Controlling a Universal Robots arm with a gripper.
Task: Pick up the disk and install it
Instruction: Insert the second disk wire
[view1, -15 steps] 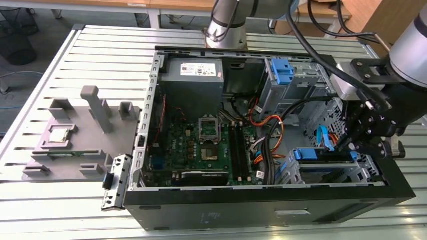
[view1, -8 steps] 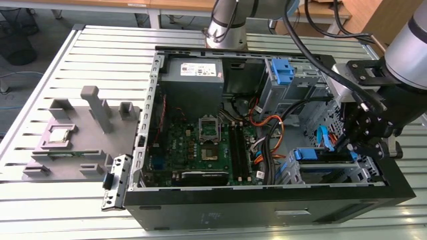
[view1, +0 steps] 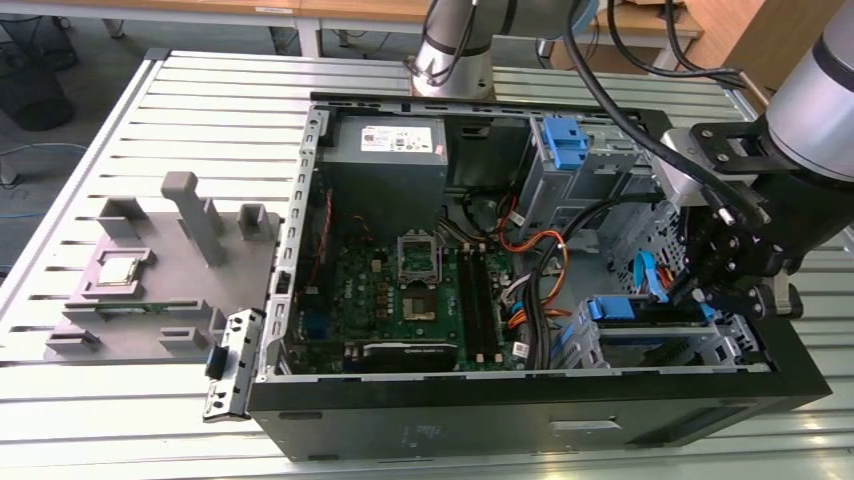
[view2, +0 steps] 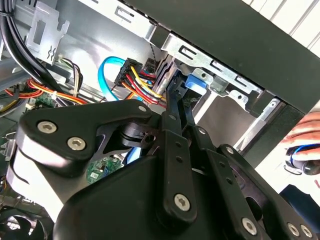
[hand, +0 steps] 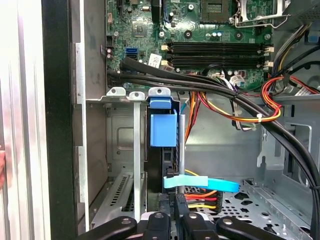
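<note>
The disk (hand: 163, 129) stands edge-on in the drive bay at the front of the open computer case (view1: 534, 425), its blue carrier frame facing me. In the exterior view the disk (view1: 625, 308) is in the lower bay at the case's right end. My gripper (hand: 174, 217) is at the disk's near end, and its two black fingers are drawn close together on it. In the second wrist view the gripper (view2: 176, 97) has its tips beside the carrier's blue tab (view2: 196, 82). The gripper (view1: 694, 295) reaches into the case from the exterior view's right.
A light blue cable (hand: 200, 183) and red, yellow and orange wires (hand: 200, 200) run just beside the fingers. Thick black cables (hand: 210, 87) cross above the bay. Another blue carrier (view1: 567, 140) sits in the upper bay. A person's hand (view2: 305, 132) is outside the case wall.
</note>
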